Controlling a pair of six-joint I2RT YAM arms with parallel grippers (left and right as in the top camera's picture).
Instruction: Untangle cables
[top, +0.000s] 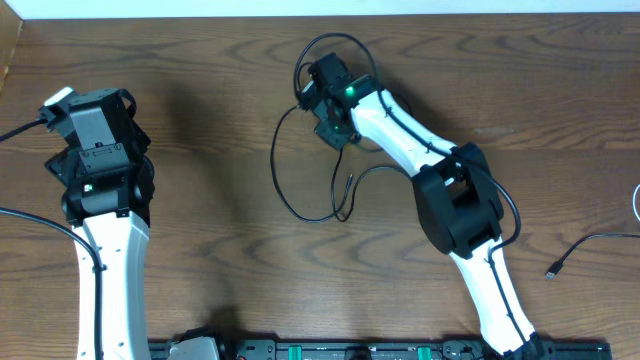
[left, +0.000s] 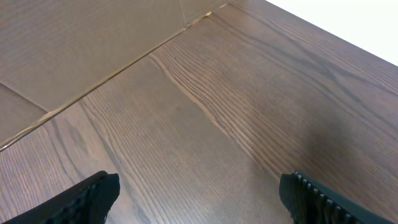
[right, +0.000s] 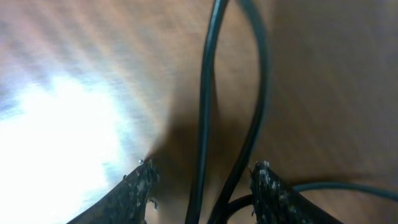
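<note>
Under the right gripper (right: 203, 167), blurred, I see two black cable (right: 207, 81) strands between half-open jaws, unclamped; left gripper (left: 199, 185) gapes wide, fingertips in view.

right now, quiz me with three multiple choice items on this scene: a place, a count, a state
1. Where is the thin black cable looped? A middle of the brown wooden table, at the right arm's two-finger gripper; B at the left edge; C on the floor.
2. Black strands between that gripper's jaws? A one; B two; C five.
3. The left arm's two-finger gripper is: A shut on cable; B open, empty; C shut, empty.
1A, overhead shows it; 2B, right wrist view shows two; 3B, jaws wide apart over bare wood.
</note>
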